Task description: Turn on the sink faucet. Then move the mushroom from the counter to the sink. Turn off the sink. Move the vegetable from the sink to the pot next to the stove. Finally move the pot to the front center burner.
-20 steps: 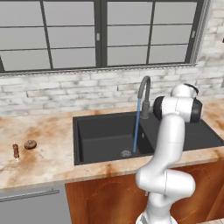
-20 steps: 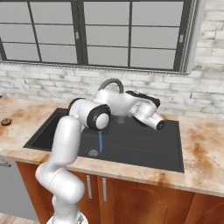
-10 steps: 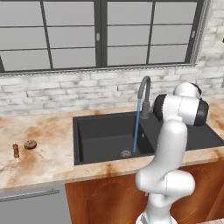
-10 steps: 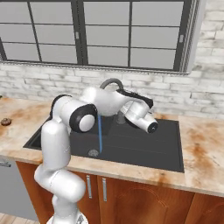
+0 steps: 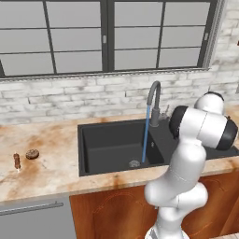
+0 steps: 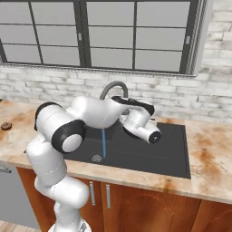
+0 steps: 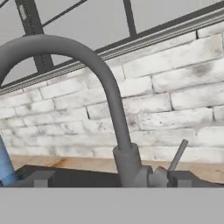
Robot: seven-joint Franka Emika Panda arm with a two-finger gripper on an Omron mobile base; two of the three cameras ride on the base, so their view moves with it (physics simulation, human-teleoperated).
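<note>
The sink faucet (image 7: 111,94) rises close in front of my gripper (image 7: 113,179), its side lever (image 7: 177,155) tilted up on the right. My gripper is open and holds nothing; its fingertips (image 7: 41,178) stand wide apart on either side of the faucet base. A blue water stream (image 5: 146,135) runs from the sink faucet (image 5: 154,99) into the black sink (image 5: 107,149). The mushroom (image 5: 32,153) lies on the counter (image 5: 51,172) far left of the basin, apart from the gripper. My hand (image 6: 138,118) hovers over the sink (image 6: 149,156), just right of the spout.
A slim dark reddish-brown stick piece (image 5: 17,161) stands left of the mushroom. The drain (image 5: 134,164) is under the stream. A brick wall and window sill close off the back. My arm's elbow (image 5: 205,128) hangs over the sink's right ledge.
The arm's elbow has swung left in the right base view and the hand has dropped slightly beside the faucet. Water runs in all frames; the mushroom has not moved.
</note>
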